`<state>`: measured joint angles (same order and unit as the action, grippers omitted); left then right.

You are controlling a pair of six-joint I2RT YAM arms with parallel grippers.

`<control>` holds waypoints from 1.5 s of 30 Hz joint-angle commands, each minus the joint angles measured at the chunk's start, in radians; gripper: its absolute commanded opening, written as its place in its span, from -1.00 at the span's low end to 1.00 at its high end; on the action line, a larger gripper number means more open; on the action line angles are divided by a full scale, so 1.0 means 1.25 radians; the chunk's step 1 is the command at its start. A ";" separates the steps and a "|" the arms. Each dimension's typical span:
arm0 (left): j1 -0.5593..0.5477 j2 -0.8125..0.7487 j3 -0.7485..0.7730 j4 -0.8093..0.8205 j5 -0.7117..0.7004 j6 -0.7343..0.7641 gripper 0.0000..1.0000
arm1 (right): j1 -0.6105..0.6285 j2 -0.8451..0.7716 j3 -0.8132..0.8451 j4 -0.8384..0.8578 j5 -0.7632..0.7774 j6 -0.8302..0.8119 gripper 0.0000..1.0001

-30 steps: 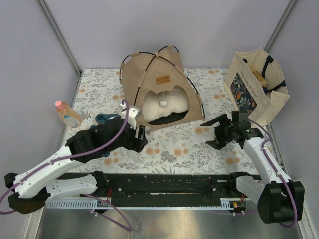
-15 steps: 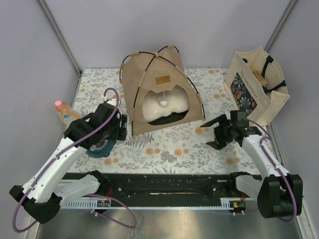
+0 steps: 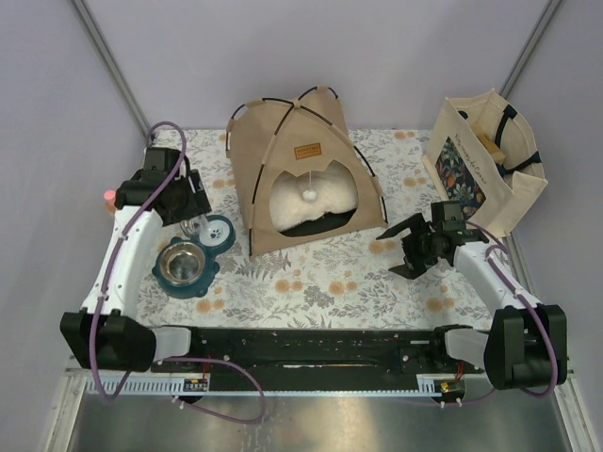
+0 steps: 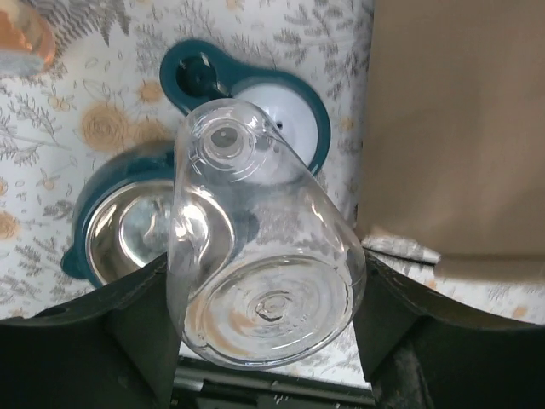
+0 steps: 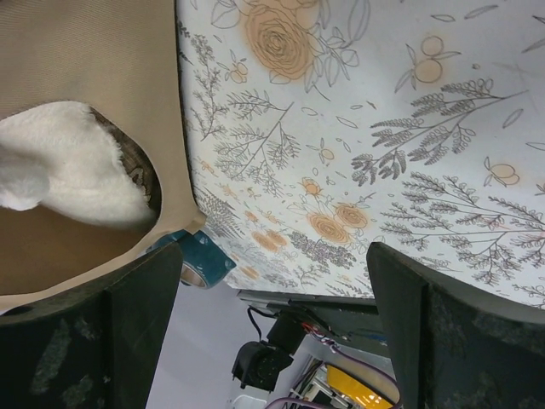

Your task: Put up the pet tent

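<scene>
Pet tent point(image 3: 297, 160) at the table's point(image 3: 320, 282) rear centre contains a white cushion point(image 3: 316, 202). Left gripper point(image 4: 264, 307) grasps a clear bottle point(image 4: 255, 247) above the teal feeder. Right gripper point(image 5: 272, 324) spread, holding nothing.

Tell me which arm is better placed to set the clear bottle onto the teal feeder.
Left. The left gripper holds the clear bottle above the teal feeder; the right gripper is open, empty, on the pet tent's other side.

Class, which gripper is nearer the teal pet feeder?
Left. The left gripper hovers just above the teal pet feeder, holding a clear bottle. The right gripper sits by the pet tent's opposite front corner.
</scene>
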<state>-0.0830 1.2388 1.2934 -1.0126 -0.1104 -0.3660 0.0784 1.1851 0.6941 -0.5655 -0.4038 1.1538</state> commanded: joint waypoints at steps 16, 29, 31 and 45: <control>0.140 0.159 0.064 0.135 0.080 -0.012 -0.40 | -0.003 0.116 0.115 0.029 -0.038 -0.075 0.98; 0.171 0.205 0.070 0.109 0.036 0.007 -0.20 | -0.003 0.112 0.098 0.047 -0.045 -0.060 0.98; 0.176 0.214 0.073 0.104 0.029 0.004 -0.11 | -0.003 0.110 0.095 0.049 -0.048 -0.058 0.97; 0.250 0.248 0.096 0.093 0.054 -0.009 0.52 | -0.003 0.095 0.082 0.054 -0.046 -0.048 0.97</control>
<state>0.2039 1.5101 1.3872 -0.8677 -0.0372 -0.3706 0.0784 1.3308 0.7982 -0.5179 -0.4393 1.0821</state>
